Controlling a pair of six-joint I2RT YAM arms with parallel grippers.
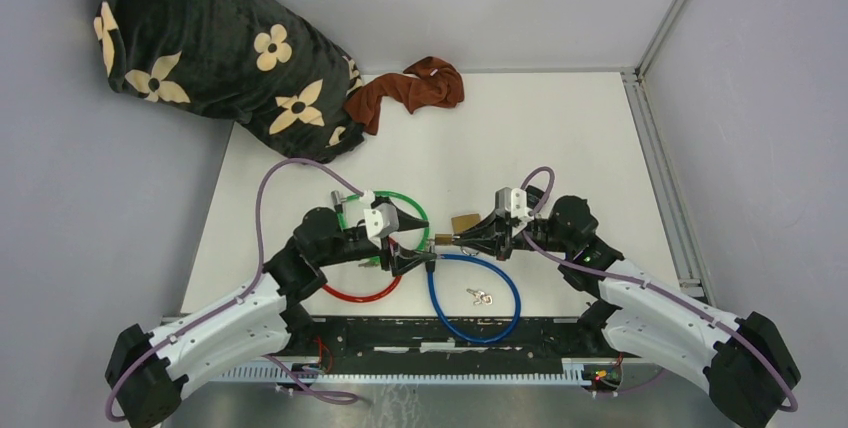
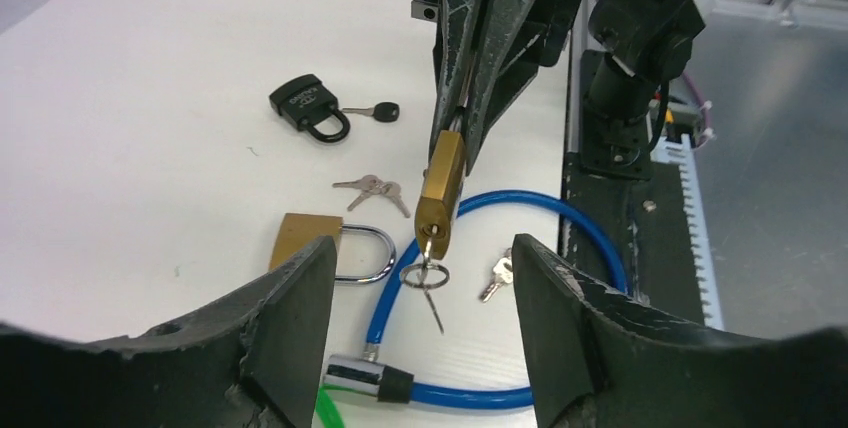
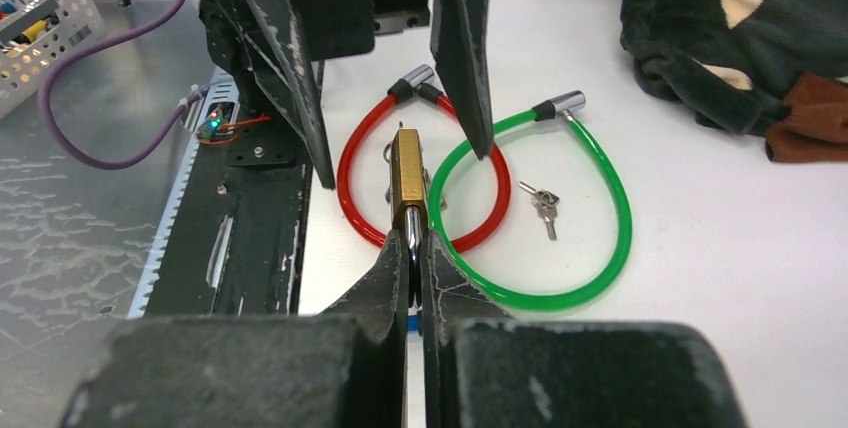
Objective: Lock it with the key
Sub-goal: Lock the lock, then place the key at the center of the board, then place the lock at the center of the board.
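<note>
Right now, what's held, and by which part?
Small brass padlock, pinched at its steel shackle by the right gripper; the left gripper is open, empty.

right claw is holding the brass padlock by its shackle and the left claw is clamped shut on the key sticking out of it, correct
Not quite. The left claw is open: the left wrist view shows its fingers either side of the key, not touching it. The rest holds: the right claw grips the brass padlock by its shackle.
</note>
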